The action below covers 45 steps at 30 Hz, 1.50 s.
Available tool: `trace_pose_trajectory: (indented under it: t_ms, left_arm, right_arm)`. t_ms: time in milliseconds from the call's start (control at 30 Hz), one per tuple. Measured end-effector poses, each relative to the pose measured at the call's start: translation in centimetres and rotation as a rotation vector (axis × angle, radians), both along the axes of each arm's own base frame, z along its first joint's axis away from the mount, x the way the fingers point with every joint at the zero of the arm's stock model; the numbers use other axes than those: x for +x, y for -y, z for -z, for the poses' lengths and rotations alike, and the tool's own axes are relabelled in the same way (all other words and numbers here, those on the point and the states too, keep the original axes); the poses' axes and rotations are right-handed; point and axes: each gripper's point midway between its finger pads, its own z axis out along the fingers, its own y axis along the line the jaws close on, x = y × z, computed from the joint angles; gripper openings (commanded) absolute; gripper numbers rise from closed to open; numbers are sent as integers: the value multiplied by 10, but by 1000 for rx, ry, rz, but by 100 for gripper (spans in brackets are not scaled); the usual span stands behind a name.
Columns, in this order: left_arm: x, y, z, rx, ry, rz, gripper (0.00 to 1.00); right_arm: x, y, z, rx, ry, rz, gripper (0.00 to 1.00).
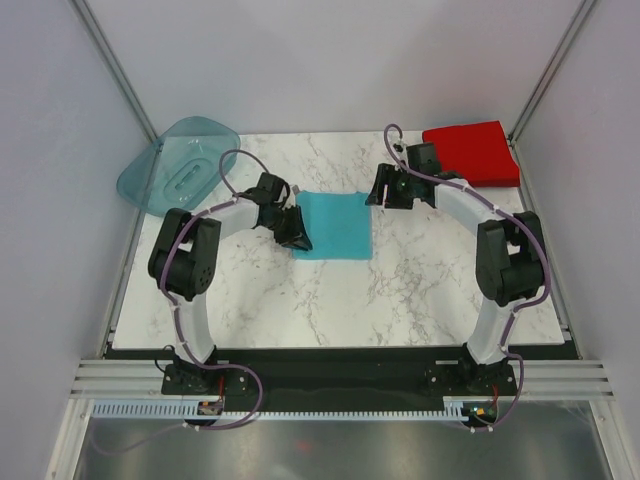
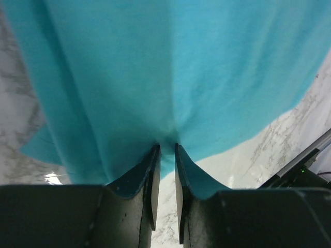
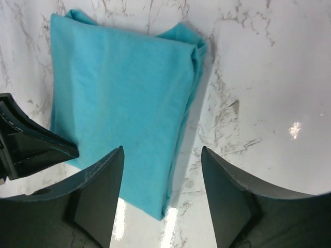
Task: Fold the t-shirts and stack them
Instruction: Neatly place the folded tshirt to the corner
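A: Where's the overhead camera?
B: High behind the arm bases [image 1: 190,375], facing down over the whole surface [image 1: 330,300]; bases at six o'clock.
A: The wrist cameras?
B: Close in. One looks past the left end effector [image 2: 166,146], one past the right end effector [image 3: 162,150], slightly farther back. All three share the turquoise t-shirt [image 1: 335,225].

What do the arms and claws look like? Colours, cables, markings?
The left arm and right arm: white links, black joints and bases. A purple cable runs along each. The left claw and right claw: two dark, wedge-shaped fingers apiece. No markings visible.
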Motion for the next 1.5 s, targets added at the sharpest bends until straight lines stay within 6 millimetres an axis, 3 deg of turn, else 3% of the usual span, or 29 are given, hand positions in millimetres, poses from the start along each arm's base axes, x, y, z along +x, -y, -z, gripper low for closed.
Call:
trace_pose_trajectory:
  t_ms: [167,367,667,933,1500]
  left_arm:
    - [17,-27,6,1,-20,-81,26]
    - [48,-54,0,23,11,-165,26]
    - [49,-51,5,26,-1,-158,26]
    - [50,-50,4,20,-3,-154,26]
    - [52,-48,5,13,-9,-149,26]
  right_arm:
    - [7,7,0,-33,21,21,78]
    - [21,-4,15,-10,22,-17,80]
    - [25,-9,60,-3,-60,-19,81]
    - [47,-20,60,23,12,-74,80]
    - [49,-26,63,-5,28,-215,72]
